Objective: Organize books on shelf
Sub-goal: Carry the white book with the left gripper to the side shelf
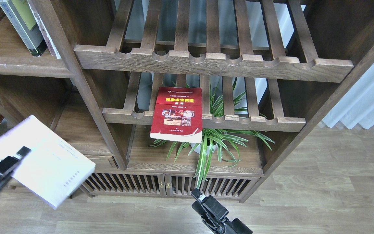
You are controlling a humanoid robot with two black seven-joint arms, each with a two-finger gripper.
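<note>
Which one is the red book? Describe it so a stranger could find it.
Find the cabinet's lower slatted rack. The red book lies on it, overhanging the front rail above the plant. It alone has a red cover with small photos and a yellow title.

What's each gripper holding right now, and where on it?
The left gripper grips the cream-white book at its left edge, held tilted in front of the cabinet. The right gripper holds nothing; its fingers can't be told apart.
</note>
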